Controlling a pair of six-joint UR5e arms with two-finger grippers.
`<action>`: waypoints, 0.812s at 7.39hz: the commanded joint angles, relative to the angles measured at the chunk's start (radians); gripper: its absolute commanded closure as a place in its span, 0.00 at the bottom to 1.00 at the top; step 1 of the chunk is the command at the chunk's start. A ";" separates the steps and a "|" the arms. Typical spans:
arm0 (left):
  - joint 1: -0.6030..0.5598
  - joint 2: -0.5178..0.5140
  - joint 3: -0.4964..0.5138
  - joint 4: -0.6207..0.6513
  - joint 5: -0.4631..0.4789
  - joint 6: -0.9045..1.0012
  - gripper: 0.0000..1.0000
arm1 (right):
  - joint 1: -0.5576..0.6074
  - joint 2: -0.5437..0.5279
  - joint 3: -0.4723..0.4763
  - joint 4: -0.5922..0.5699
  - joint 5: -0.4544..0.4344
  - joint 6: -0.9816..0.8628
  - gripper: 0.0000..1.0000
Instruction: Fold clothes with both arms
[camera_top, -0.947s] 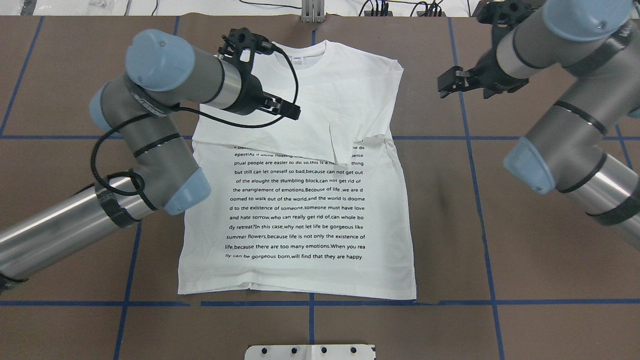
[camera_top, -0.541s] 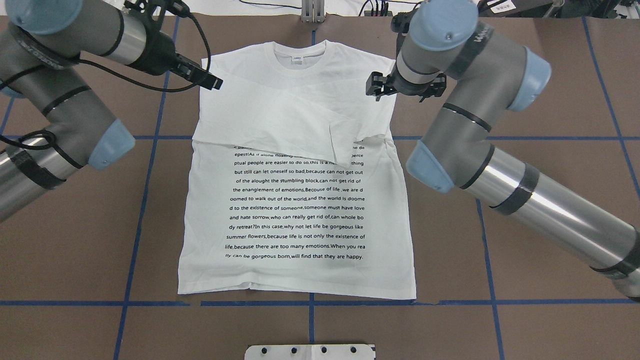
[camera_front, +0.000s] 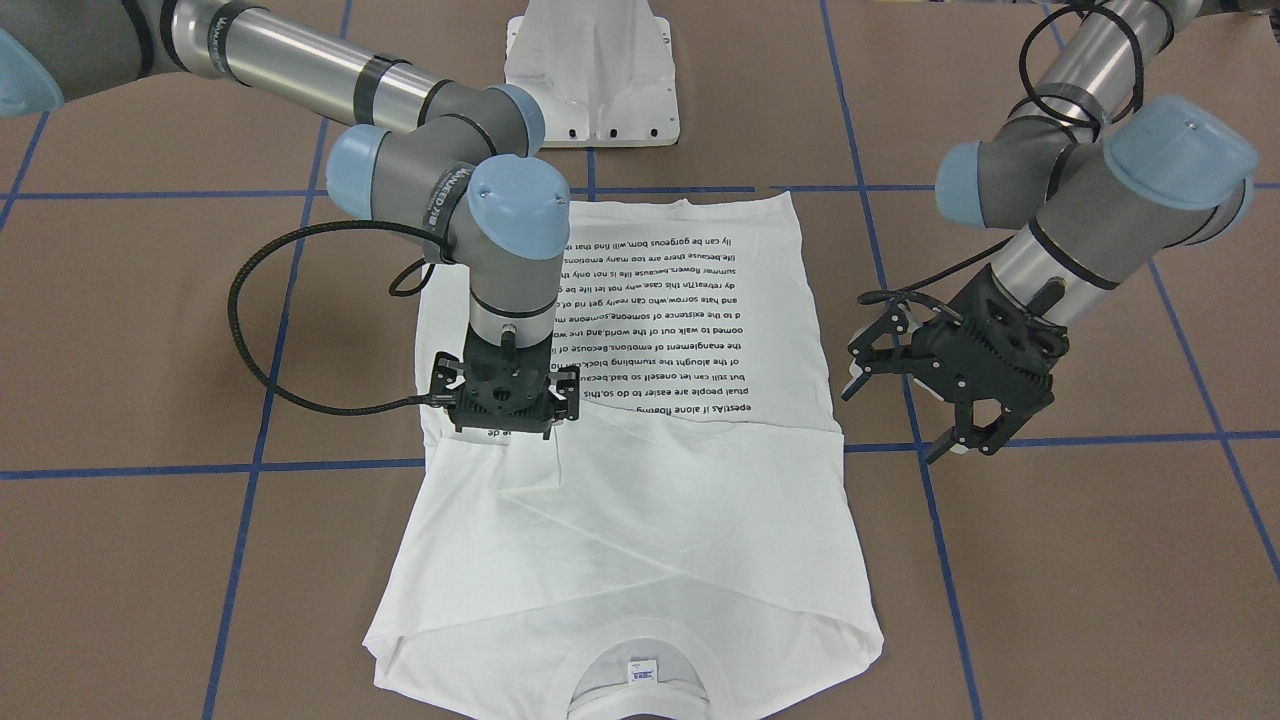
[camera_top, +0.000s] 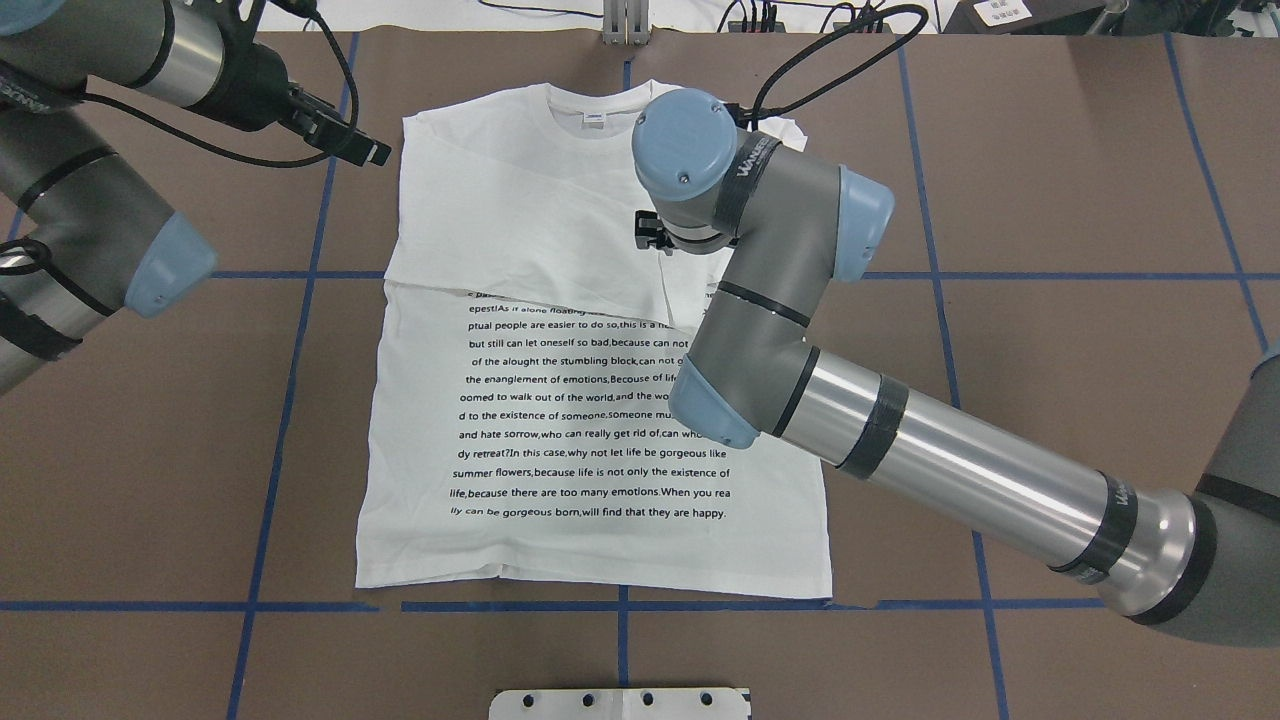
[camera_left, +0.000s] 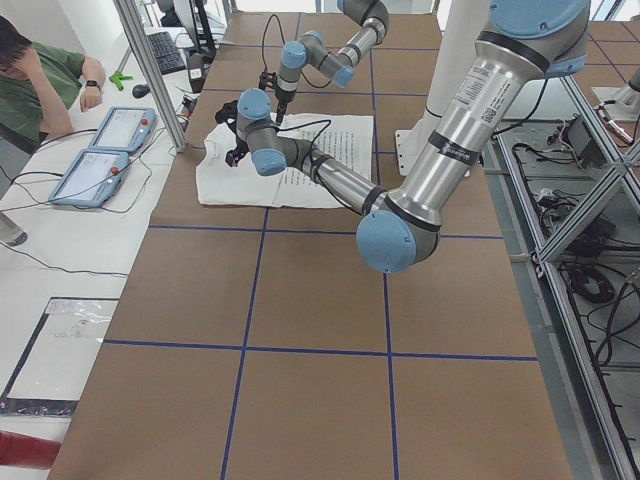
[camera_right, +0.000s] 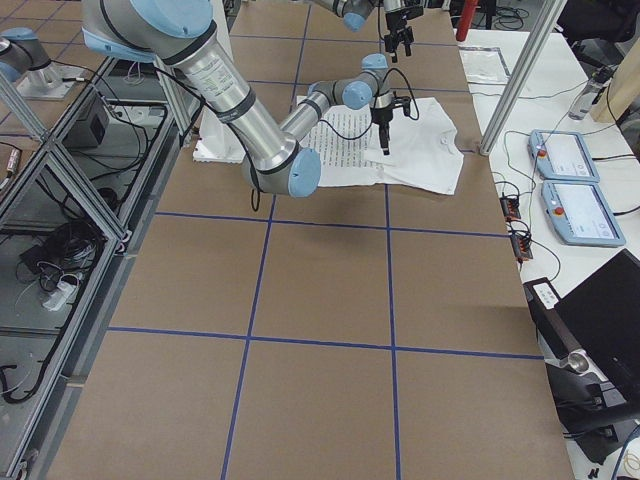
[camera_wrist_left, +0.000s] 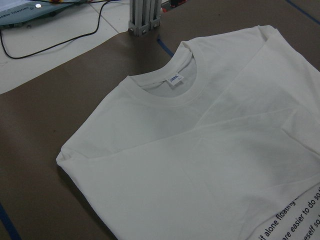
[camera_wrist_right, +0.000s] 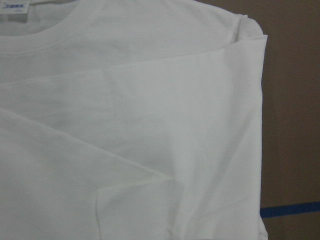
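On the brown paper-covered counter (camera_top: 1050, 200) the white long-sleeved cotton shirt (camera_top: 590, 440) lies flat with its sleeves folded in, so I think the right claw (camera_front: 505, 410), which is open, should pinch the sleeve edge only, the spread left claw (camera_front: 895, 420) mirroring it.

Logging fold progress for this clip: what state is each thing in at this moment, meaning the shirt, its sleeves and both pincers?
shirt: lies flat on the table, print side up, bottom hem not yet folded.
sleeves: both folded in across the chest.
left pincer: open, empty, beside the shirt and off the fabric.
right pincer: points down over the shirt; open.
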 joint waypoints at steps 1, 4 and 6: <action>-0.001 0.006 0.000 -0.002 0.001 0.001 0.00 | -0.052 0.012 -0.032 -0.012 -0.039 -0.032 0.00; -0.001 0.007 -0.002 -0.007 -0.001 0.001 0.00 | -0.072 0.029 -0.089 -0.011 -0.071 -0.077 0.00; 0.001 0.006 -0.002 -0.008 -0.001 -0.001 0.00 | -0.072 0.028 -0.087 -0.059 -0.071 -0.126 0.00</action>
